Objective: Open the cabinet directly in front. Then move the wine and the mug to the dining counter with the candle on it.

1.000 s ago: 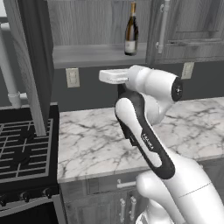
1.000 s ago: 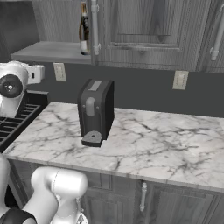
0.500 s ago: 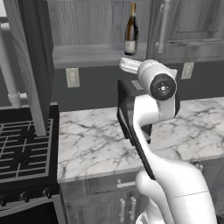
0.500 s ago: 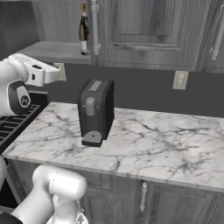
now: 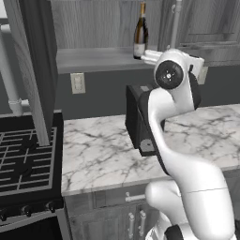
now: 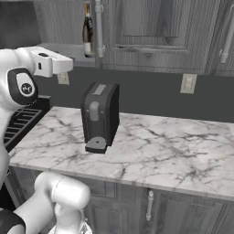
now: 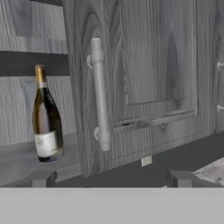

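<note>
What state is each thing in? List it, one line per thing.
cabinet: left door swung open, right door shut.
wine: upright on the cabinet shelf, untouched.
gripper: open, empty, facing the shut door's bar handle.
coffee machine: upright on the marble worktop, nothing under its spout.

Your cabinet [image 7: 140,78] runs off the hand view's top and left edges. The arm hides most of the coffee machine [image 5: 137,117] in the left base view, and the wine [image 6: 87,32] label is unreadable.
</note>
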Available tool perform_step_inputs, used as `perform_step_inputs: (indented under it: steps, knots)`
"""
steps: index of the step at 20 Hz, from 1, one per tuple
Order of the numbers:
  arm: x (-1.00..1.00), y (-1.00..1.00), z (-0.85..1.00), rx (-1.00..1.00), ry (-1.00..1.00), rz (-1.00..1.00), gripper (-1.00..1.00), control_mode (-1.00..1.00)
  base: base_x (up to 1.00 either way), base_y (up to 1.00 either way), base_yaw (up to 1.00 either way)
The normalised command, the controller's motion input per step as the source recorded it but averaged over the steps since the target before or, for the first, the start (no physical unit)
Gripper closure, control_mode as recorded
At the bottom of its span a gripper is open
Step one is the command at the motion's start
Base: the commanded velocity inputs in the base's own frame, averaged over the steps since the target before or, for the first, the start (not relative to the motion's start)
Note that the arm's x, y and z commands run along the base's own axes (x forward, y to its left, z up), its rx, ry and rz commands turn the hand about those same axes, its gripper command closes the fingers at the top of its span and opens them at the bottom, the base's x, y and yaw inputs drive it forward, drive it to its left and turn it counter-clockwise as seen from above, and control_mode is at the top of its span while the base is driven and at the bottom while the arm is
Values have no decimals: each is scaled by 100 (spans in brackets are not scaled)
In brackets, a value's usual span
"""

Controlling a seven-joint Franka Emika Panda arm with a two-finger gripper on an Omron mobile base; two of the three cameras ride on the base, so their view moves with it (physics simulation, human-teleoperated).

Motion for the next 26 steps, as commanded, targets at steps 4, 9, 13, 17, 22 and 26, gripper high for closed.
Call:
perform_step_inputs:
  steps: [4, 9, 13, 17, 22, 26]
  knots:
    - [6, -34, 0, 0, 0, 8, -100, -100, 0, 0, 0]
    - [0, -91, 0, 2, -5, 31, -100, -100, 0, 0, 0]
    - [12, -72, 0, 0, -5, 30, -100, -100, 0, 0, 0]
    - [32, -23, 12, 0, 0, 13, -100, -100, 0, 0, 0]
    - [17, 0, 17, 0, 3, 1, -100, -100, 0, 0, 0]
    - [0, 16, 0, -1, 4, 0, -100, -100, 0, 0, 0]
